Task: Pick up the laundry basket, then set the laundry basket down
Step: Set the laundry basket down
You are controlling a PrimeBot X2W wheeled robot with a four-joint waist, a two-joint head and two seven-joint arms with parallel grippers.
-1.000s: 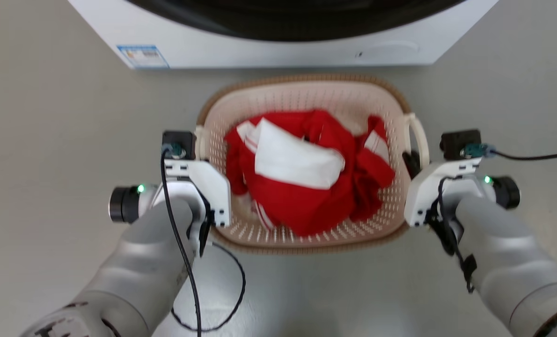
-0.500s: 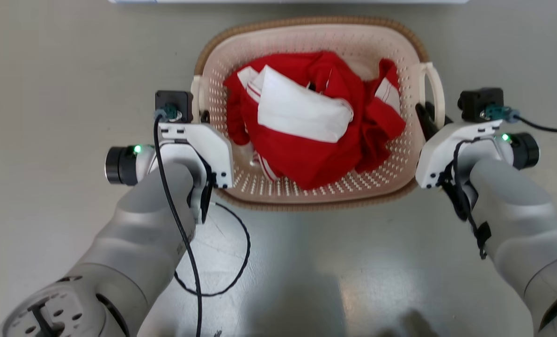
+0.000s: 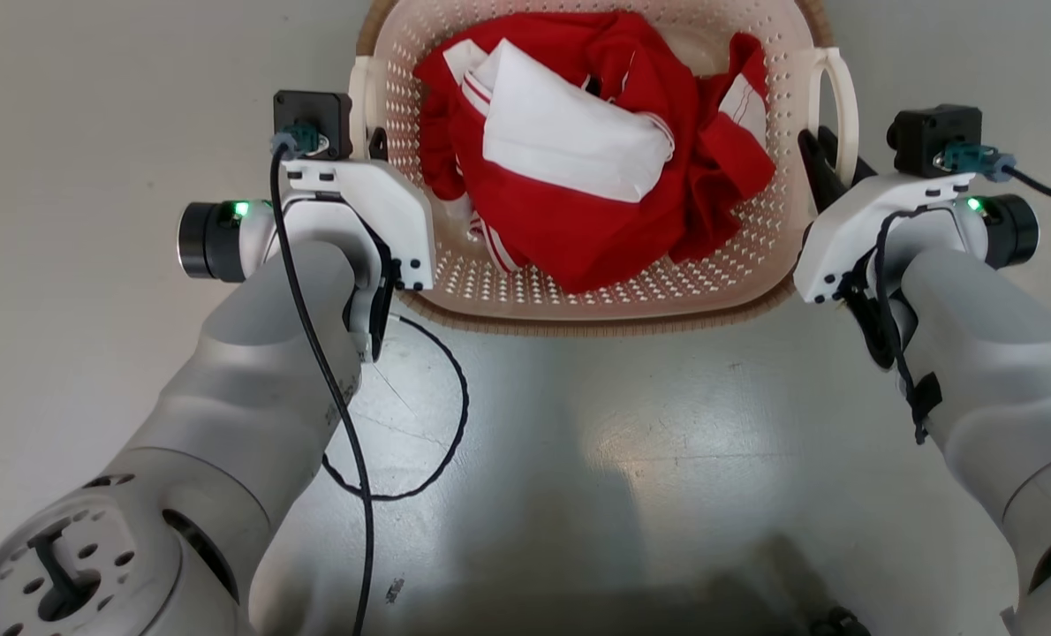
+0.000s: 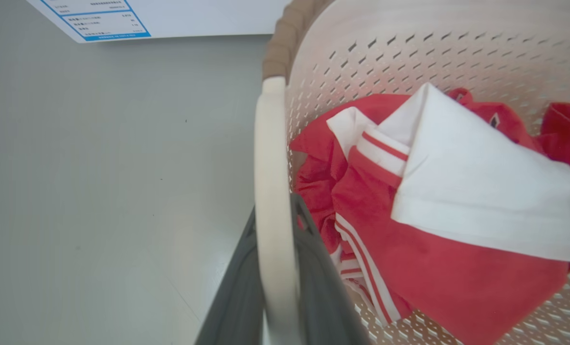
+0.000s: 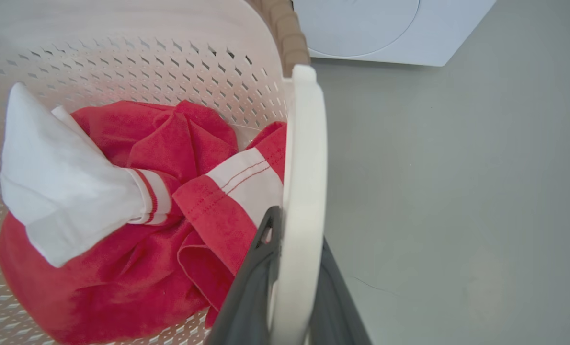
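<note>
We see the laundry basket (image 3: pixel 614 296): cream, perforated, brown rim, red-white clothes (image 3: pixel 596 177) inside. Our left gripper (image 4: pixel 274 220) and right gripper (image 5: pixel 297 230) each clamp narrow on its loop handles (image 3: pixel 839 106).

**Pale Grey Floor Carries a White Machine**

The floor (image 3: pixel 631 424) is a smooth, pale grey surface with a slight gloss. In the head view a bright patch of reflected light sits on it near the middle, and a dark shadow lies across it along the bottom edge. Fine hairline marks cross it, and the left wrist view shows a few small dark specks. A white machine (image 5: pixel 438 33) stands directly on the floor, with its lower edge meeting the grey surface. A blue-bordered label (image 4: pixel 93 21) is stuck near its bottom corner. The laundry basket (image 3: pixel 578 300) is near the machine, above the floor. Whether its base touches the floor cannot be told.
</note>
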